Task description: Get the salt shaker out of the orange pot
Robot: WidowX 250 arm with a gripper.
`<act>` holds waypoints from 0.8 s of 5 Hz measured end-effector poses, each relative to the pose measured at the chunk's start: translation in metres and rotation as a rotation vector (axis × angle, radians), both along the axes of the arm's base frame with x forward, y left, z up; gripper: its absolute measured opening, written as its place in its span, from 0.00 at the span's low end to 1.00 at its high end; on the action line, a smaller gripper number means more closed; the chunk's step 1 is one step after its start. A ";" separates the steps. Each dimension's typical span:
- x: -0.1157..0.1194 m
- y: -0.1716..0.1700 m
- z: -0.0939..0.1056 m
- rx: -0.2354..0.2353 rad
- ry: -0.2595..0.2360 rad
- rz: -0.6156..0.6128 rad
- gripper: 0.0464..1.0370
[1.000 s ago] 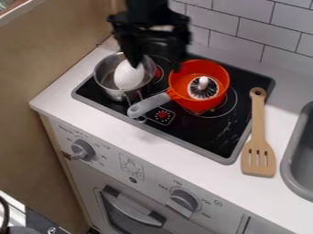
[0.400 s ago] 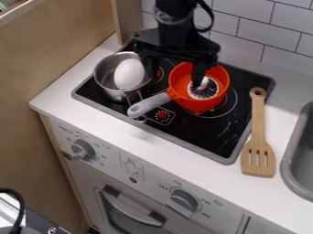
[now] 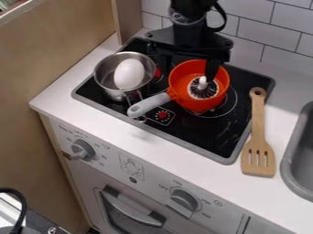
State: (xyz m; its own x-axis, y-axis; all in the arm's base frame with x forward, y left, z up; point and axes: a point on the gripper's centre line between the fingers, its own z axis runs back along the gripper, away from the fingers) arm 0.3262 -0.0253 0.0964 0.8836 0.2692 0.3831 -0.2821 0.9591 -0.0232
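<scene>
Nearest, a black cable (image 3: 20, 201) curves in at the lower left corner, beside the toy oven's silver handle (image 3: 131, 208); above that handle, two grey knobs (image 3: 83, 150) (image 3: 183, 201) sit on the white front panel (image 3: 131, 170). Behind the panel lies the white counter (image 3: 131, 132), with a slotted wooden spatula (image 3: 258, 153) between the black stovetop (image 3: 211, 137) and the grey sink (image 3: 290, 160) on the right. On the stovetop, the orange pot (image 3: 179, 83) points its grey handle (image 3: 148, 105) toward the front left, and the salt shaker (image 3: 203, 89), white knob up, is inside it. To the pot's left, a metal saucepan (image 3: 108, 71) holds a white egg (image 3: 129, 74). The gripper (image 3: 188, 72) hangs from the top edge over the orange pot, its jaws spread apart and released, one of them just by the shaker's knob. Farthest back is the white tiled wall (image 3: 275, 41).
</scene>
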 end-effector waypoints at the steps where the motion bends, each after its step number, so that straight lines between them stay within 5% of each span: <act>1: 0.016 -0.007 -0.009 -0.013 -0.010 0.007 0.96; 4: 0.017 -0.009 -0.010 -0.024 -0.011 -0.069 0.96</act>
State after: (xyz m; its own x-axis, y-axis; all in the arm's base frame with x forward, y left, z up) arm 0.3435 -0.0338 0.0865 0.8959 0.2173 0.3874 -0.2153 0.9753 -0.0492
